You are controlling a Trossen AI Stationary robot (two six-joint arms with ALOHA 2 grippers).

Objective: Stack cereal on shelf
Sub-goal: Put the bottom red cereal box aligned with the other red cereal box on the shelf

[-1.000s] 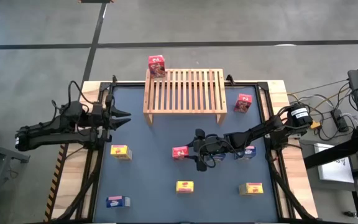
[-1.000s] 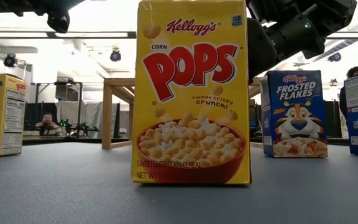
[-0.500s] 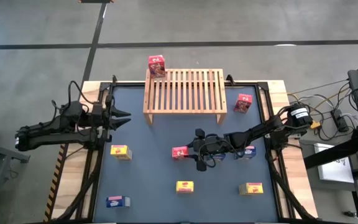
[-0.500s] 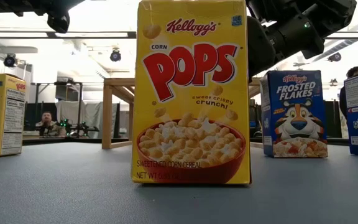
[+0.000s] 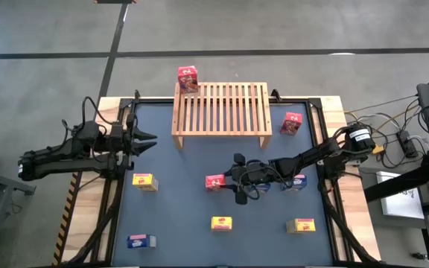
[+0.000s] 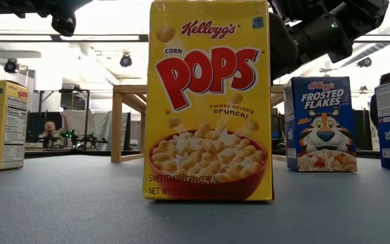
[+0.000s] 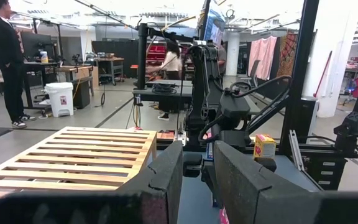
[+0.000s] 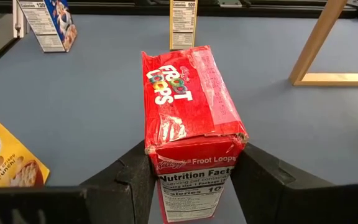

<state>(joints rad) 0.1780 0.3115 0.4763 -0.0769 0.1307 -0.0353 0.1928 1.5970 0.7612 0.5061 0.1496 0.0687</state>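
Right gripper (image 5: 226, 183) now narrower, pinching red cereal box (image 8: 191, 124); left gripper (image 5: 149, 141) slightly spread.

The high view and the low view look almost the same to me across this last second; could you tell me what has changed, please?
The right gripper has closed a little. The right gripper stays around the red Froot Loops box at mid-table, a finger on each side. The left gripper still waits at the table's left, and the other boxes and the shelf are unmoved.
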